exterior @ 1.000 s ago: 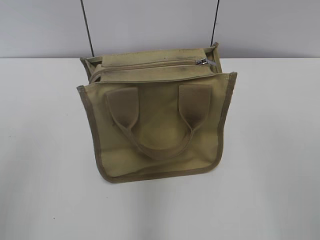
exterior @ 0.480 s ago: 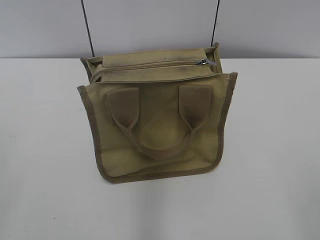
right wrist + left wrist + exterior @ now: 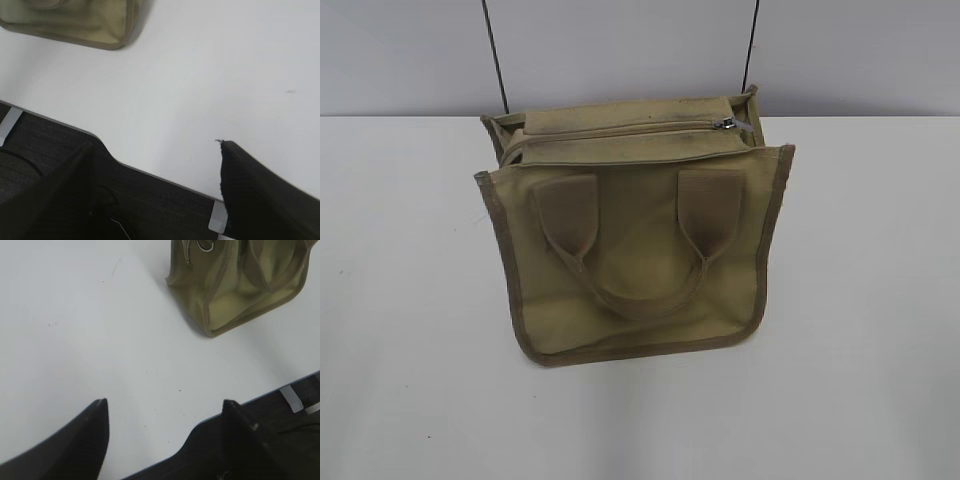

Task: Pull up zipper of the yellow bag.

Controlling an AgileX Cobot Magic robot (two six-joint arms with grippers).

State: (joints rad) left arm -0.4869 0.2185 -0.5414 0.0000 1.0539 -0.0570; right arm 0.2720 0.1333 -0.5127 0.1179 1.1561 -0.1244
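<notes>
The yellow bag (image 3: 630, 240) lies on the white table with its handle side facing me and its top panel toward the back wall. The zipper (image 3: 620, 129) runs along that top panel, with its silver pull tab (image 3: 727, 123) at the right end. A corner of the bag shows at the top of the left wrist view (image 3: 240, 285) and at the top left of the right wrist view (image 3: 75, 22). My left gripper (image 3: 162, 407) and right gripper (image 3: 157, 150) are open and empty over the table's front edge, far from the bag. Neither gripper shows in the exterior view.
The white table (image 3: 860, 300) surrounds the bag. Two thin dark cables (image 3: 496, 55) hang against the grey back wall. The table's front edge and dark floor show in both wrist views (image 3: 150, 190).
</notes>
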